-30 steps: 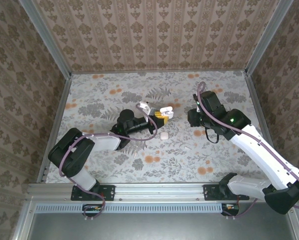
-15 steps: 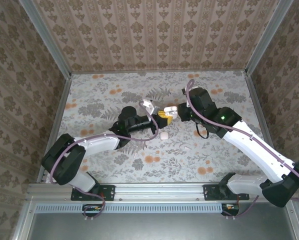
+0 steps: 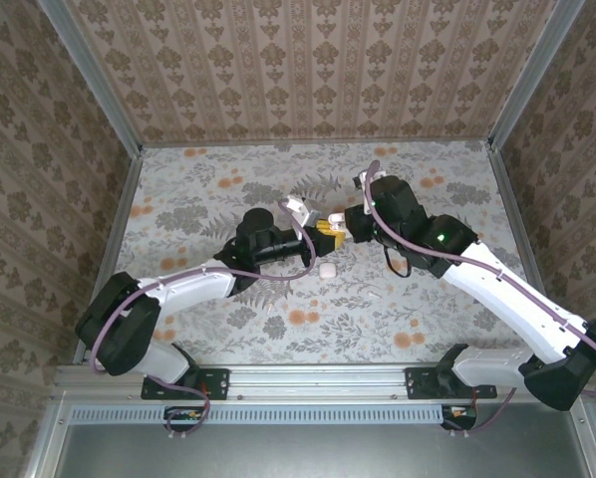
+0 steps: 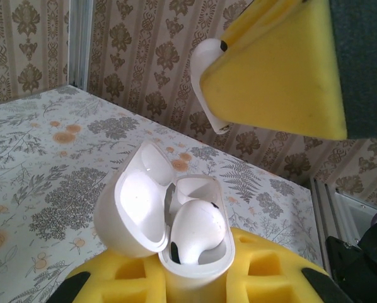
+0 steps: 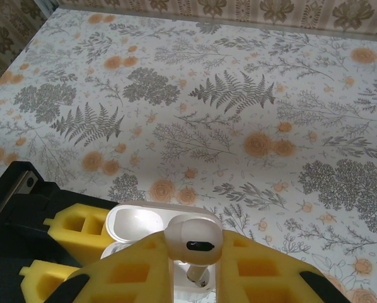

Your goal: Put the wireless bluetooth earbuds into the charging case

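My left gripper (image 4: 198,281) is shut on the white charging case (image 4: 195,262), which stands upright between its yellow foam fingers with the lid (image 4: 135,205) swung open. One white earbud (image 4: 198,230) sits in the case, and the slot beside it is bare. My right gripper (image 5: 191,268) is shut on a second earbud (image 5: 191,238), stem pointing down, directly above the open case (image 5: 135,222). In the left wrist view that earbud (image 4: 208,79) hangs against a right finger (image 4: 283,69) above the case. The top view shows both grippers (image 3: 316,229) (image 3: 344,221) meeting over mid-table.
Another closed white case (image 3: 327,269) lies on the floral tablecloth just in front of the grippers. A small white earbud (image 3: 375,295) lies further right. Patterned walls and metal rails (image 3: 318,141) enclose the table.
The right arm has swung left and brought its earbud over the case in the left gripper. The left arm has reached a little further right.
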Controlling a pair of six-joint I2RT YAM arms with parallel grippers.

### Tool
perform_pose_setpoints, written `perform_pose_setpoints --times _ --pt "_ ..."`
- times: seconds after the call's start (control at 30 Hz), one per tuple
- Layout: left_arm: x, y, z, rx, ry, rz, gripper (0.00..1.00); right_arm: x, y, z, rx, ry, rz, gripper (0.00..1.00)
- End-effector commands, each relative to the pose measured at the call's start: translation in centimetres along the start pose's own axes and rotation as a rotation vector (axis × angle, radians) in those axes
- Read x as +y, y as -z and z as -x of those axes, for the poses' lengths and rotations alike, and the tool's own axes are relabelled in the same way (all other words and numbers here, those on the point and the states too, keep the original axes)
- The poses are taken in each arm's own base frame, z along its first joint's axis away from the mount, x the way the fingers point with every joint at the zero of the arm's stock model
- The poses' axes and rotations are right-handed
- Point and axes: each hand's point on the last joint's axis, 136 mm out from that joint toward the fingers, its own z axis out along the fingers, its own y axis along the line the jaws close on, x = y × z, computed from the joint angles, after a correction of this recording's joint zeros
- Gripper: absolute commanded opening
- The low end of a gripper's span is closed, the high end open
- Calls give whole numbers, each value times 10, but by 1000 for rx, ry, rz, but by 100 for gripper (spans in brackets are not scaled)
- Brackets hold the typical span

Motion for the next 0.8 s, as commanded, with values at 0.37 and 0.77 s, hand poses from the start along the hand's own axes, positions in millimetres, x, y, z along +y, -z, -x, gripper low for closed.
perform_pose_setpoints --times 0.37,0.77 --pt "-20 6 42 -80 -14 -38 0 -1 -9 -7 14 33 -30 19" --pt "-20 5 47 -84 -7 -40 0 0 -13 -14 32 45 -24 19"
